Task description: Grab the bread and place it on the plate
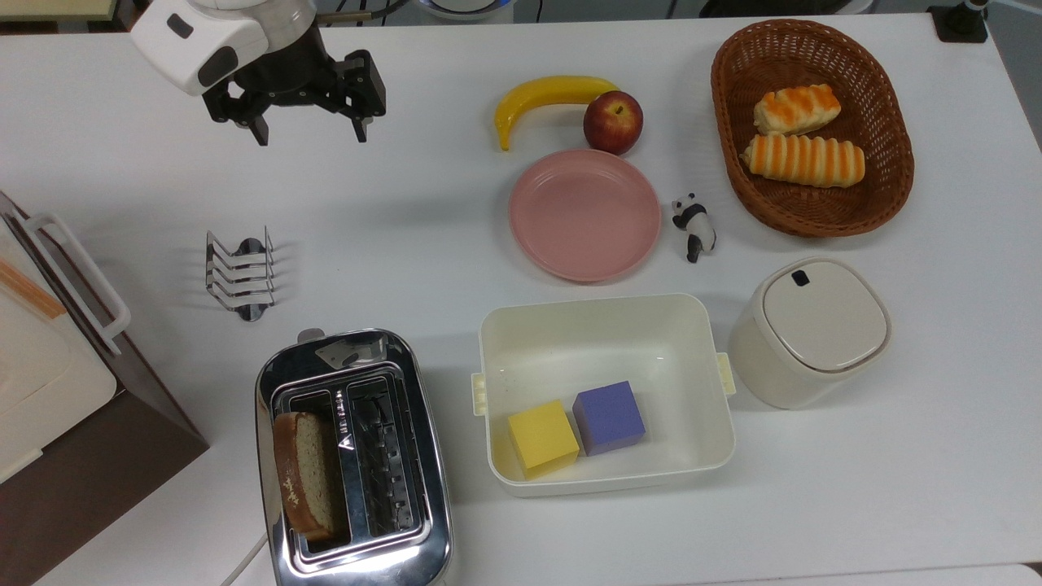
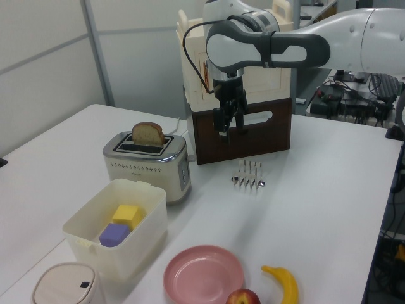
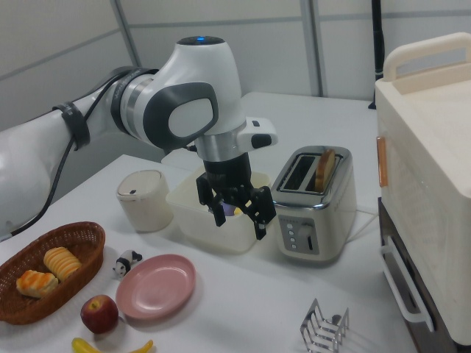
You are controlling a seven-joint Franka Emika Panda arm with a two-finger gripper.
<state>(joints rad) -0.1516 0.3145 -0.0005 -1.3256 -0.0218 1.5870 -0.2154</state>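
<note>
Gripper: held released and empty above the table, at the top view's far left.
Bread: lodged upright in the left slot of the toaster.
Plate: set bare, well apart from the toaster.

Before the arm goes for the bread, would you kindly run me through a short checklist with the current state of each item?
1. Hand open and holding nothing: ok.
2. Bread reachable, standing upright in the toaster slot with its top sticking out: ok.
3. Hand lined up over the bread: not ok; in the top view it hangs near the far edge of the table, well away from the toaster.
4. Plate free to receive the slice: ok.
5. Toast rack out of the way: cannot tell; it stands between hand and toaster in the top view.
</note>
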